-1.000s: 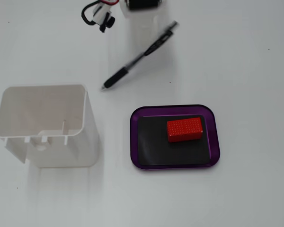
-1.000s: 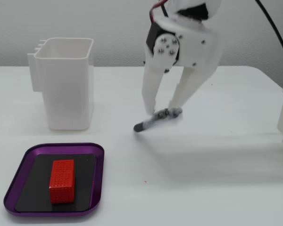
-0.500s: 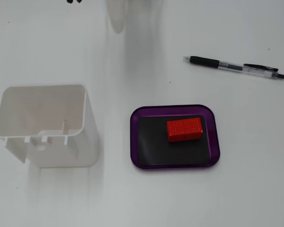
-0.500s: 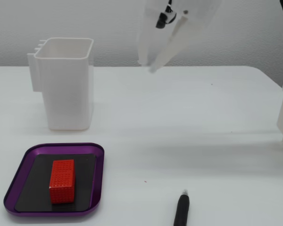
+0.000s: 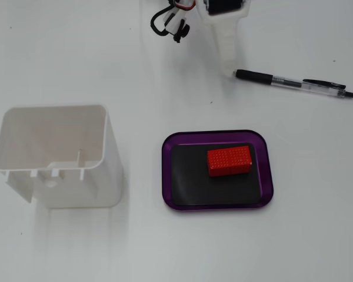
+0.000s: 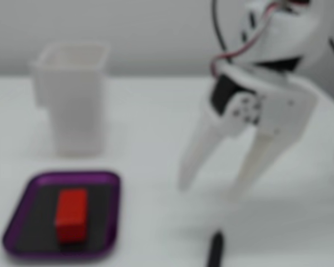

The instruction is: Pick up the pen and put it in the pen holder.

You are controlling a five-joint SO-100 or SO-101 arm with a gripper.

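The pen lies in the same spot as half a second ago, on the worktop in the upper right of the top-down fixed view; one second ago it lay diagonally at upper centre, under the hand. The hand, raised and near the top edge half a second ago, has come back down and now stands over the pen's tip end.

The pen's long axis runs nearly level across that view, tip to the left, clip end to the right and slightly lower. It has a silver tip, a black front section, a clear barrel and a black clip.

In the blurred low fixed view only the pen's black front end shows, at the bottom edge. The hand's two white fingers are spread apart above it, holding nothing.

Below the pen sits a purple-rimmed black tray carrying a red block. The pen holder, white and open-topped, stands well apart at the left.
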